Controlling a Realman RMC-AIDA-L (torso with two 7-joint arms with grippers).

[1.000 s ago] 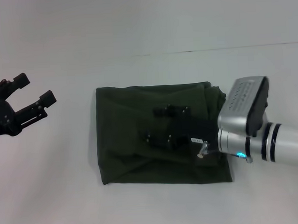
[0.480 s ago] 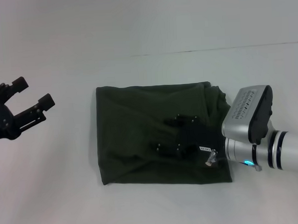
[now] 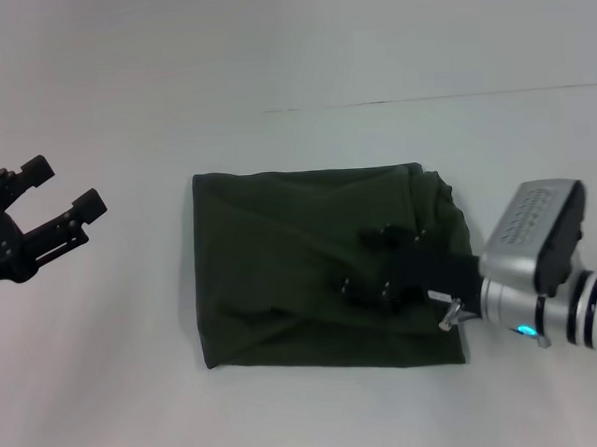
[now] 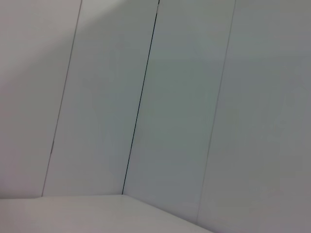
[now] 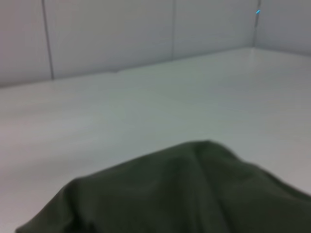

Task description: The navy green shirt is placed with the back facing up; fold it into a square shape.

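1. Shirt [image 3: 321, 272]: the navy green shirt lies flat on the white desk [image 3: 137, 392] as a roughly square, dark olive bundle, with creases across it and a bunched lump at its far right corner. Judging by that outline, the fold looks nearly complete.

2. The right gripper [image 3: 376, 264] sits low over the shirt's right half, reaching in from the shirt's right edge. Its dark fingers stand apart, and I cannot see any cloth pinched between them, though black on dark olive makes that hard to judge.

3. The left gripper [image 3: 52, 201] hovers above bare desk well to the left of the shirt, its fingers spread and holding nothing.

4. The key relation: the shirt lies directly under and to the left of the right gripper, so the right arm is far nearer. The shirt's slightly longer side runs left to right, in line with that arm's reach.

5. The right wrist view shows a raised hump of the shirt [image 5: 194, 194] close up against the pale desk.

6. No lettering is visible on the shirt. A small white label sits on the right gripper's body, too small to read.
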